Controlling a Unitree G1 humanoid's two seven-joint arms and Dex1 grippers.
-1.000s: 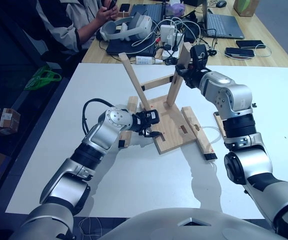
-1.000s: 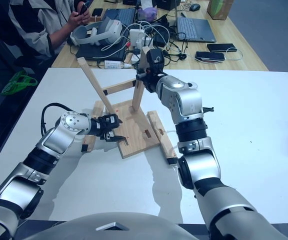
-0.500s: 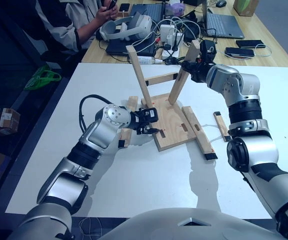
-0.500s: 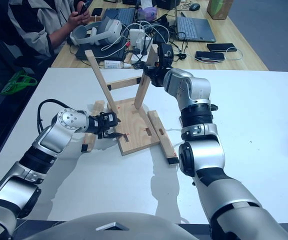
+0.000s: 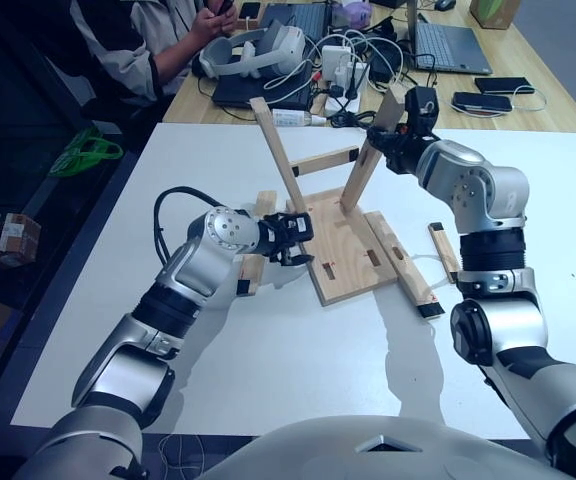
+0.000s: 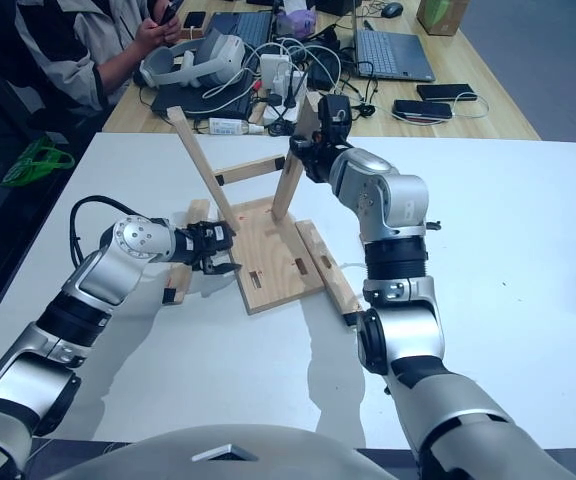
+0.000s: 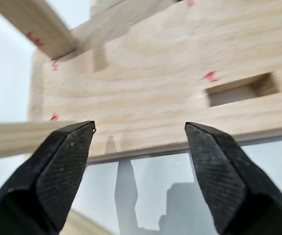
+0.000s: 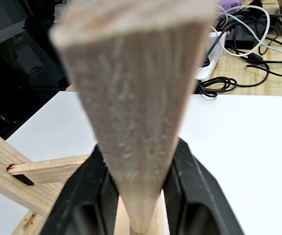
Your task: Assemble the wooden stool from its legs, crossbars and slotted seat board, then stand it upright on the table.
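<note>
Now right jaws tight around a slanted leg, left jaws wide apart at the edge of the seat board.

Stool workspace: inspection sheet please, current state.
Surface: white table.
Job's things: pale slotted wooden seat board, flat; two tilted wooden legs standing in it, joined by a wooden crossbar; loose wooden pieces beside it.
Clutter: white headset, laptops and phones on the wooden desk behind.
Grippers: left gripper open at the seat board's left edge; right gripper shut on the right-hand leg's top.
Cables: black cable loops off the left forearm; tangle on the desk.
Surroundings: cardboard box, green object on the floor.
</note>
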